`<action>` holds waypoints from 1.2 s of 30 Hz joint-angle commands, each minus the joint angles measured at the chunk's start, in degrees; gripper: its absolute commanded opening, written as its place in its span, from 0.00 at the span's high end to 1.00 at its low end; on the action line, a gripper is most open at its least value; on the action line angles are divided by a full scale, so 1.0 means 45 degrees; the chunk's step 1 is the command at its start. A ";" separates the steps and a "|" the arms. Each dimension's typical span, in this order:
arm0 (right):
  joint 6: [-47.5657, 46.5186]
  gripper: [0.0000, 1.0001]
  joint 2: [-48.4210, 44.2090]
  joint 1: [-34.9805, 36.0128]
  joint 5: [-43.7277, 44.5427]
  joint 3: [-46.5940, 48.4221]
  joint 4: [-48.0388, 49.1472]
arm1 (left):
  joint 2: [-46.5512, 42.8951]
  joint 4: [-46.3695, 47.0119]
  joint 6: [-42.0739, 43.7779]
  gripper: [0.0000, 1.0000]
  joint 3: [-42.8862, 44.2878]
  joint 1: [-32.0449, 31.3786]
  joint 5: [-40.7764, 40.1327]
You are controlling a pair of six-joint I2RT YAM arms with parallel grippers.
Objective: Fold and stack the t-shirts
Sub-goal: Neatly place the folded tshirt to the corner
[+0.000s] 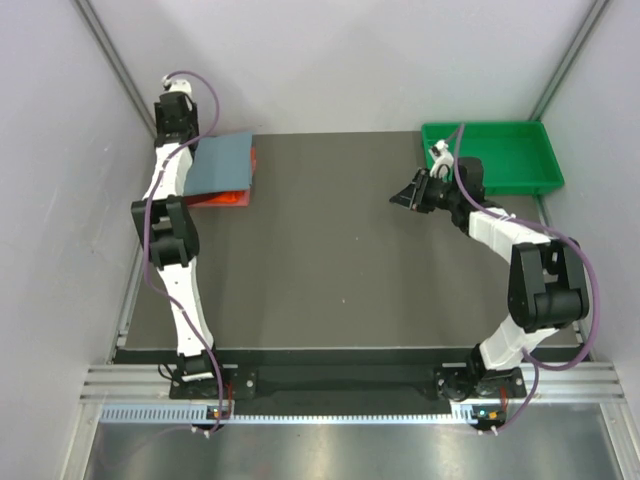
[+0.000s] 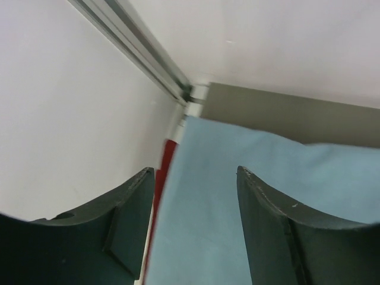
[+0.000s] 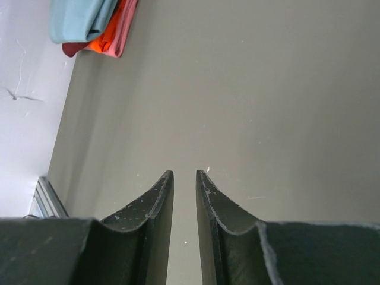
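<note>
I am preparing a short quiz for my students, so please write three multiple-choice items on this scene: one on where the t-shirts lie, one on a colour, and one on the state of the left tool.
1. Where on the table is the stack of t-shirts?
A. at the far left corner
B. at the near right edge
C. in the middle

2. Which colour lies on top of it?
A. orange
B. dark red
C. grey-blue

3. How is the left tool?
A. shut on a sleeve
B. open above the stack
C. shut and empty

Answers:
1 A: the top view shows the stack against the far left corner.
2 C: the grey-blue t-shirt covers the others, which show only at the edges.
3 B: in the left wrist view its jaws stand wide apart, with the cloth lying flat below them.
</note>
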 commanded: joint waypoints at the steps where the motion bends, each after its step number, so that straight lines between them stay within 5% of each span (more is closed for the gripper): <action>1: -0.0298 0.77 -0.0911 0.0051 -0.0160 -0.0071 0.0760 | -0.1629 -0.0027 -0.2028 0.39 -0.1013 0.0022 0.1450; 6: -0.0220 0.77 -0.1068 0.0051 -0.0179 -0.0149 0.0818 | -0.1259 -0.1353 -0.2089 0.43 -0.1054 0.0061 0.0203; 14: -0.0258 0.76 -0.1477 0.0051 -0.0200 -0.0130 0.0604 | -0.0966 -0.2857 -0.2615 0.39 -0.1132 0.0354 0.0648; 18: -0.0512 0.71 -0.1849 0.0051 0.0307 0.0492 -0.0156 | -0.0166 -0.5252 -0.3395 0.41 0.0928 0.0179 0.0709; 22: -0.0591 0.68 -0.2433 0.0012 0.0328 0.1159 -0.1580 | -0.1992 -0.5009 -0.3650 0.39 0.0316 -0.0192 0.0043; 25: -0.0376 0.54 -0.3371 0.0012 0.0601 0.1160 -0.2418 | -0.3653 -0.5181 -0.4312 0.38 -0.0739 -0.0563 0.0665; 26: -0.0415 0.37 -0.3566 0.0012 0.0660 0.1218 -0.2849 | -0.4105 -0.5144 -0.4489 0.38 -0.1535 -0.0699 0.1674; 27: -0.0492 0.01 -0.3974 0.0031 0.0641 0.1257 -0.3163 | -0.4574 -0.5066 -0.4703 0.39 -0.2065 -0.1010 0.2593; 35: -0.0980 0.00 -0.6729 0.0012 0.0446 0.0322 -0.4923 | -1.0393 -0.3036 -0.5465 0.35 -0.8525 -0.4624 0.5959; 36: -0.1059 0.00 -0.7274 0.0012 0.0504 0.0223 -0.5253 | -1.0940 -0.2609 -0.5718 0.01 -0.9057 -0.5091 0.6870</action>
